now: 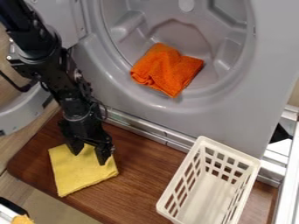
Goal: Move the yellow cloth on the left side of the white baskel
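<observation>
Yellow cloth (79, 175) lies flat on the brown wooden board (140, 159), lower left of view. Roughly square, so no clear long axis. Its left edge runs nearly up-down in view, leaning slightly so the lower end sits further right. Bottom edge climbs from the lower-left corner to the right corner. The lower-left corner points toward the bottom of view, the other one right toward the basket. Part of the upper edge is behind the gripper (90, 156).

Gripper is open: fingers spread, pointing down, tips over the upper part of the cloth, cloth surface visible between them. Can't tell whether the tips touch it. Arm (38, 41) comes in from upper left.

White basket (231, 149) is on the right, well apart from the cloth, board between them. Its long axis runs upper right to lower left, near end cut off by the bottom of view.

Orange cloth (166, 70) is bunched in the round opening of the grey machine (274, 52), above the board in view.
</observation>
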`<state>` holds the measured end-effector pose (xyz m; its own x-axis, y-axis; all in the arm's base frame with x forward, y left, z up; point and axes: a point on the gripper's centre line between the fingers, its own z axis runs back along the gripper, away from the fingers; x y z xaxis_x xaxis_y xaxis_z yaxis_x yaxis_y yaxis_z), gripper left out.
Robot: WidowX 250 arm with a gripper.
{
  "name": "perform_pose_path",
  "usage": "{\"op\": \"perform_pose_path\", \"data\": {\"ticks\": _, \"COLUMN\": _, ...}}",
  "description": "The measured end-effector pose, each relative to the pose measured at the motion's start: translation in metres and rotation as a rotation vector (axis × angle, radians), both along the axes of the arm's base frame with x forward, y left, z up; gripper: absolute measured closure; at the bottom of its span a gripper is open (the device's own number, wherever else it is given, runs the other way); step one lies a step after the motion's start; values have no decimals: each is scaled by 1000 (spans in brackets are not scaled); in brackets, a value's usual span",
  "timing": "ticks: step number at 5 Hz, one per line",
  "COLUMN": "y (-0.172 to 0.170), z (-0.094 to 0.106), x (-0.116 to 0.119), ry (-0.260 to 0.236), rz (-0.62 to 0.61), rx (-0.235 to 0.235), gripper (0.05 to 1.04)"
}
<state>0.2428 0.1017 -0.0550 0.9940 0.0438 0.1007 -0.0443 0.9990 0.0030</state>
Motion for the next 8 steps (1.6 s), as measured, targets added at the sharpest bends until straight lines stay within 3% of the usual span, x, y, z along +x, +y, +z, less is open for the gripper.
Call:
{"op": "perform_pose_path", "data": {"ticks": 2, "y": 4, "z": -23, "x": 7, "ry": 47, "rz": 12, "rx": 8, "gripper": 83}}
{"op": "perform_pose_path", "data": {"ticks": 4, "y": 2, "z": -27, "x": 12, "ry": 59, "rz": 27, "rx": -9, "gripper": 83}}
{"op": "perform_pose_path", "data": {"ticks": 6, "y": -20, "z": -30, "x": 9, "ry": 79, "rz": -8, "rx": -41, "gripper": 83}}
{"op": "perform_pose_path", "data": {"ticks": 8, "y": -52, "z": -28, "x": 6, "ry": 53, "rz": -60, "rx": -51, "gripper": 83}}
